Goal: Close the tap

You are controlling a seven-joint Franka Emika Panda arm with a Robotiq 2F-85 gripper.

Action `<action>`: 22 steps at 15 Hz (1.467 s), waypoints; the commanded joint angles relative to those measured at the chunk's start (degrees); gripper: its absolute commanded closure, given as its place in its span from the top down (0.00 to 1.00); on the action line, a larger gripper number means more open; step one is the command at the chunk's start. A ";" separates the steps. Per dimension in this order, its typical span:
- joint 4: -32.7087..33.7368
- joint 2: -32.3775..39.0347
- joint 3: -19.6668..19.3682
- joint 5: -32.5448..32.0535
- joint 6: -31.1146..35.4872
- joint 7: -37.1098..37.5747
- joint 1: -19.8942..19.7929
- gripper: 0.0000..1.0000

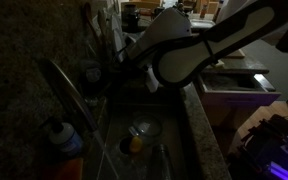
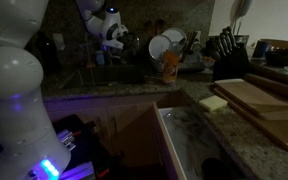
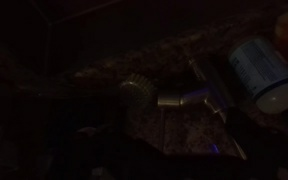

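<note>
The scene is very dark. The tap [image 1: 70, 96] is a slender silvery spout arching from the counter's back left over the sink [image 1: 112, 150]. In the wrist view, silvery metal parts of the tap [image 3: 180, 100] show near the middle, beside a small ribbed cylinder [image 3: 134, 92]. My gripper [image 1: 104, 72] hangs at the end of the white arm, behind the sink and close to the tap's far side. Its fingers are lost in the dark, so I cannot tell whether they are open or shut, or whether they touch the tap.
A white bottle with a blue label [image 1: 64, 136] stands by the tap's base and shows in the wrist view [image 3: 259, 66]. A bowl [image 1: 141, 130] lies in the sink. Plates [image 2: 164, 45], a knife block [image 2: 224, 45] and wooden cutting boards [image 2: 256, 100] sit on the counter.
</note>
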 commanded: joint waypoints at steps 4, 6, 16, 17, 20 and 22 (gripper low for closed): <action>12.22 13.13 0.62 -0.68 -7.40 0.94 -0.78 1.00; 18.16 18.05 2.14 -1.48 -8.73 -1.31 -0.24 1.00; 34.30 27.24 4.44 -2.91 -4.15 -2.95 2.12 1.00; 35.41 28.11 4.77 -2.91 -4.15 -3.16 2.15 1.00; 37.09 30.01 6.98 -2.72 -3.82 -5.28 1.72 1.00; 39.31 31.44 7.73 -3.24 -3.48 -6.21 2.63 1.00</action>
